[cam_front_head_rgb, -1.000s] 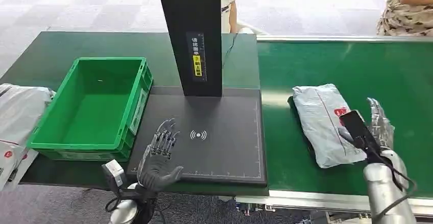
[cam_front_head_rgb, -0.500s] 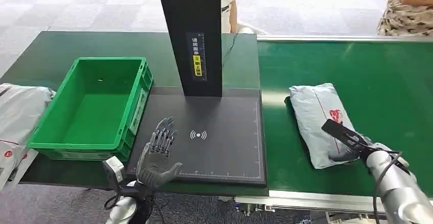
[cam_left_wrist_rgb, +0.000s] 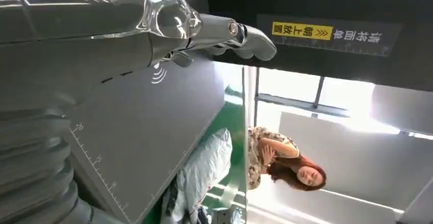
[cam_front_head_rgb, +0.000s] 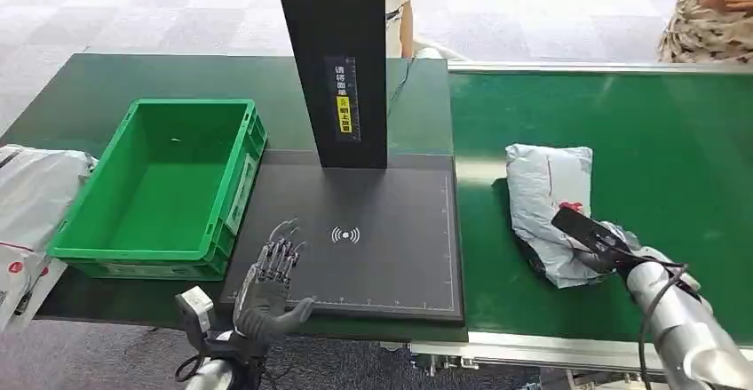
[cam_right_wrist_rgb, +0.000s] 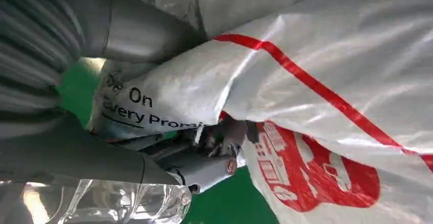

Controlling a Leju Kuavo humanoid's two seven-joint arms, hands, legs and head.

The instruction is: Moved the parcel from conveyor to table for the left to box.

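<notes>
While the parcel [cam_front_head_rgb: 549, 203] lies on the green conveyor [cam_front_head_rgb: 675, 141], the head view shows the right hand [cam_front_head_rgb: 613, 248] gripping its near end; the left hand [cam_front_head_rgb: 271, 279] hovers empty, fingers spread, over the black scanner pad [cam_front_head_rgb: 391, 257] beside the green box [cam_front_head_rgb: 160, 186]. Left wrist view: fingers [cam_left_wrist_rgb: 245, 32] apart. Right wrist view: fingers [cam_right_wrist_rgb: 204, 168] clamp the crumpled wrapper.

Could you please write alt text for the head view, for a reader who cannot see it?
The robot's right hand grips a grey parcel on the green conveyor. Its left hand hovers open over a black scanner pad, beside an empty green crate.
</notes>
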